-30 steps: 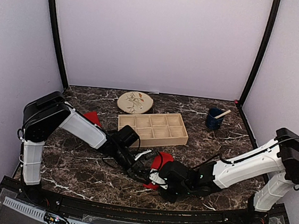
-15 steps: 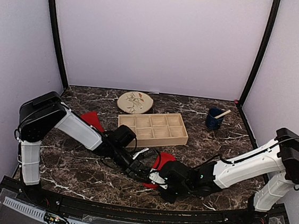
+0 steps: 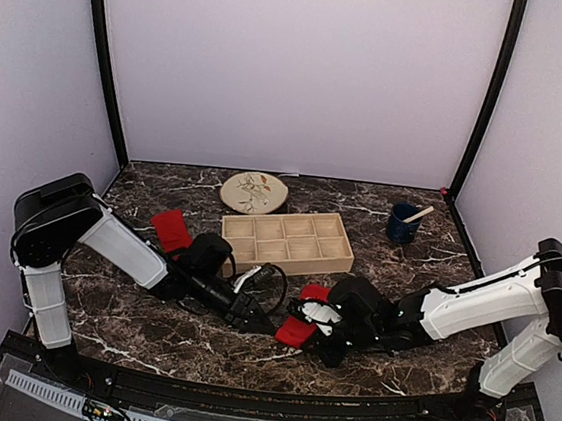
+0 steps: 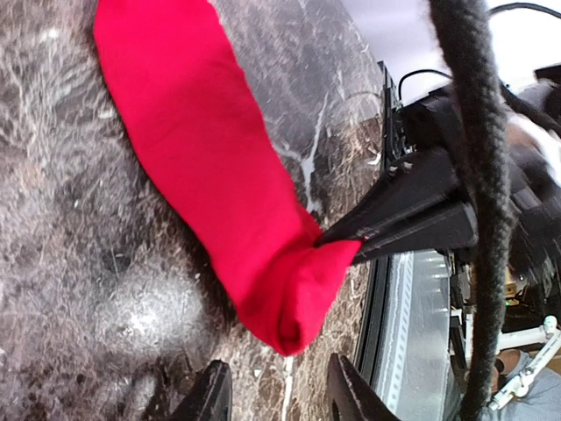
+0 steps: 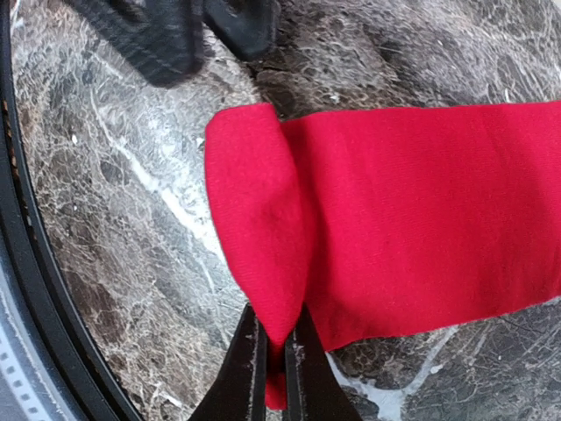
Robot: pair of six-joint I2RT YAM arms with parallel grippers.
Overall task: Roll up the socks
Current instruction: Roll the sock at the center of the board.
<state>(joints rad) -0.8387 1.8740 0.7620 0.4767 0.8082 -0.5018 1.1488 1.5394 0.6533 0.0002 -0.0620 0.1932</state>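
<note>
The right fingers (image 5: 248, 373) pinch shut on the folded-over end of one red sock (image 5: 412, 219) near the table's (image 3: 147, 332) front edge, seemingly holding the first fold; the left fingers (image 4: 210, 399) stand apart beside it, gripping nothing; the other sock (image 3: 170, 229) lies flat left of the wooden tray (image 3: 285, 263).

no text, label or number can be read anywhere

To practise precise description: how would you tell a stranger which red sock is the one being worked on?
Start from the wooden tray mid-table. The sock lies just in front of it, nearer the arms, one end folded over and pinched by the right gripper. The other red sock lies left of the tray with no gripper on it.
</note>
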